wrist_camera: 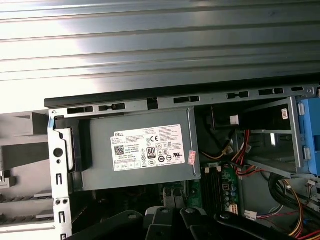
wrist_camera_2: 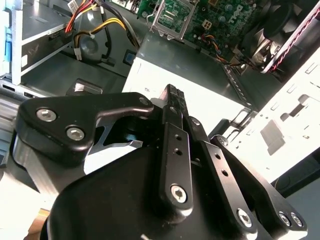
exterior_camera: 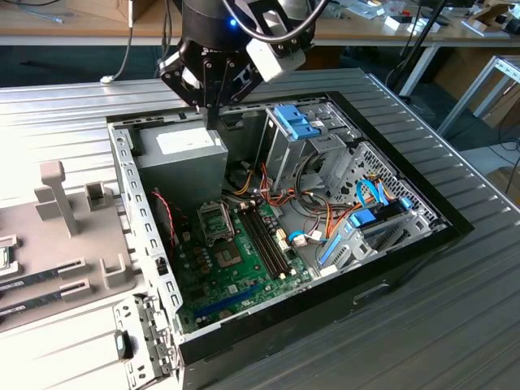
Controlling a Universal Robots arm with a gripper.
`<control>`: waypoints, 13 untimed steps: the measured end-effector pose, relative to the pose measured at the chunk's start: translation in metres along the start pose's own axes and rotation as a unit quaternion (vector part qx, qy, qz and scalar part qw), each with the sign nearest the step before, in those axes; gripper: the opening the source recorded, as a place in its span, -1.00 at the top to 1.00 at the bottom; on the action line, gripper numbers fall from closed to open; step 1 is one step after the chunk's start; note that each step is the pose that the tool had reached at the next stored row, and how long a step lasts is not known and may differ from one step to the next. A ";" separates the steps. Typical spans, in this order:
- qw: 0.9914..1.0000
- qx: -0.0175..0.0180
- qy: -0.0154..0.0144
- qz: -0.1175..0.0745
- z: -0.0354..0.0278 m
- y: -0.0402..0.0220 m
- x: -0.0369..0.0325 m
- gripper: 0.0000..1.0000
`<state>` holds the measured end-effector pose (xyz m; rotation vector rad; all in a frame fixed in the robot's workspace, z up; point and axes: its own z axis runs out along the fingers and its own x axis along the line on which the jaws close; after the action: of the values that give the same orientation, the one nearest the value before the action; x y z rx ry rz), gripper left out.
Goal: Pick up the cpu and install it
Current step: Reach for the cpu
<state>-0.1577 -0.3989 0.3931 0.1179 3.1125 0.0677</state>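
1. Fingers (wrist_camera_2: 176, 135): pressed flat together in the second wrist view, no gap at the tips, nothing clamped between them.
2. In the exterior view, fingers (exterior_camera: 213, 114) pointing straight down, tips just over the rear edge of the power-supply box (exterior_camera: 183, 158); contact impossible to judge.
3. Open computer case (exterior_camera: 382, 280) lying on the ribbed metal bench (exterior_camera: 65, 106), interior facing up.
4. Inside the case:
   - the grey power-supply box directly under the fingers
   - a green motherboard (exterior_camera: 244, 272) past the box, farther from the fingers
   - a metal drive cage with blue latches (exterior_camera: 296, 122) just beside the fingers, toward the exterior view's right
   - loose red, yellow and orange wires (exterior_camera: 313, 203) and blue cables (exterior_camera: 370, 195) beyond the cage
5. On the motherboard: a hinged square metal socket frame (exterior_camera: 215, 221) just past the box's near edge, and long black memory slots (exterior_camera: 268, 240) beside it.
6. Writing: a white label (wrist_camera: 148, 147) on the box's top, with rows of small black print and round marks; a small red-and-white sticker (wrist_camera: 192, 157) at the label's corner.
7. Grey tray (exterior_camera: 81, 268) on the bench outside the case, well apart from the fingers, toward the exterior view's left; long green memory sticks (exterior_camera: 32, 280) lying in its slots.
8. cpu (exterior_camera: 5, 258): seemingly the small flat green-edged piece at the tray's far end, cut off by the picture's border, well apart from the fingers and untouched.
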 end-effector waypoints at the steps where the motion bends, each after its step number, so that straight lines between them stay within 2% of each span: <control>1: 1.000 0.000 0.000 0.000 0.0000 0.0000 0.0006 0.80; 13: 1.000 0.000 0.000 0.000 -0.0001 -0.0006 0.0079 0.80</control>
<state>-0.1655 -0.3989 0.3930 0.1180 3.1125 0.0676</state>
